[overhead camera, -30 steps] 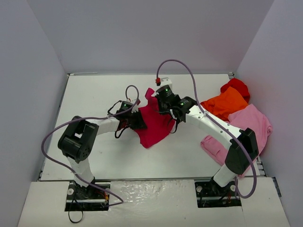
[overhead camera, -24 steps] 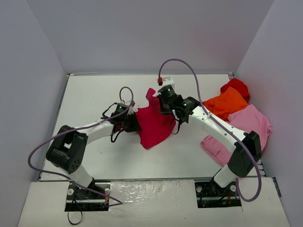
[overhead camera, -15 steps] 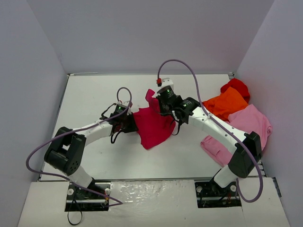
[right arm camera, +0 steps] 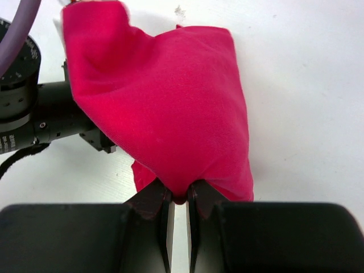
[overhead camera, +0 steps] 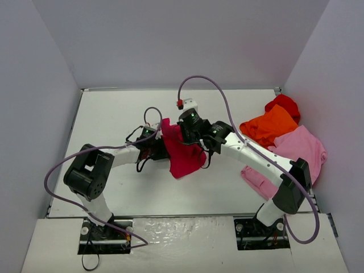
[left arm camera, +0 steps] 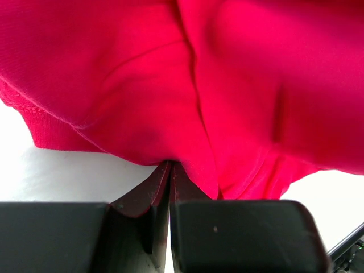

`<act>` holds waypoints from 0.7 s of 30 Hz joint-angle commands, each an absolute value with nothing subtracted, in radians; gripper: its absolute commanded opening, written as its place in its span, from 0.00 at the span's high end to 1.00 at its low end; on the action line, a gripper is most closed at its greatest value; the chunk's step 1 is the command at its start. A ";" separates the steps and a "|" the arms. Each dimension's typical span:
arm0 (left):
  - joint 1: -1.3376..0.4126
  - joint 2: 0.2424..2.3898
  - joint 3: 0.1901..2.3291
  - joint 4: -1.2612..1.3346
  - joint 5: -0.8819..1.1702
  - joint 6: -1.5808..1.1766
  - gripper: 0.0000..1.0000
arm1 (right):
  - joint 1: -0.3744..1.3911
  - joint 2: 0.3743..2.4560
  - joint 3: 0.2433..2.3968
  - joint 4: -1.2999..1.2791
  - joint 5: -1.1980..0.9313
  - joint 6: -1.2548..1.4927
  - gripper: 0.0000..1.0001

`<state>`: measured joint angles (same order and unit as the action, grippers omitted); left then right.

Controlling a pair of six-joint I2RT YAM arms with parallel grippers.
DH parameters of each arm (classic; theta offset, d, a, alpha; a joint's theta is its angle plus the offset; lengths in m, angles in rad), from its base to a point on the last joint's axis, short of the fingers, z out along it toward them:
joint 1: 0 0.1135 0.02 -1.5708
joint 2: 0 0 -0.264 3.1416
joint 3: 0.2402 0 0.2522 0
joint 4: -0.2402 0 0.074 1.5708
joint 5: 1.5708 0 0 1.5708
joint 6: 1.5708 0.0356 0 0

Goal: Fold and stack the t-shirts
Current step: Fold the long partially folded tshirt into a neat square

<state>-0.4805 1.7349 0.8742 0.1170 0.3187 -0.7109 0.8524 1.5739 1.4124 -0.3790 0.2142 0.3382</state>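
the left fingers (left arm camera: 152,190) are pressed flat together with no gap between them, and a thin edge of the crimson shirt (overhead camera: 185,154) is pinched at their tips. the right fingers (right arm camera: 152,200) stand only a sliver apart, clamped on a bunched fold of the same shirt, which spreads away from them in a smooth lobe. seen from above, the shirt is held between the two arms near the middle of the white counter (overhead camera: 108,119). the left fingers grip its left edge and the right fingers its upper part, and its lower tip points toward the near edge. whether that tip touches the counter i cannot tell. well to the right, by the side wall, an orange shirt (overhead camera: 272,124), a red shirt (overhead camera: 284,104) behind it and a light pink shirt (overhead camera: 304,149) in front of it lie crumpled in a heap.
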 commanded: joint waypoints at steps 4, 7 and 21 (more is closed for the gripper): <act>-0.477 1.719 0.870 0.136 0.314 -0.688 1.00 | 0.915 1.655 1.403 -0.347 0.256 0.328 1.00; -0.476 1.714 0.874 0.129 0.314 -0.680 1.00 | 0.909 1.673 1.394 -0.347 0.359 0.319 1.00; -0.459 1.688 0.865 0.109 0.329 -0.667 1.00 | 0.727 1.635 1.383 -0.341 0.365 0.311 1.00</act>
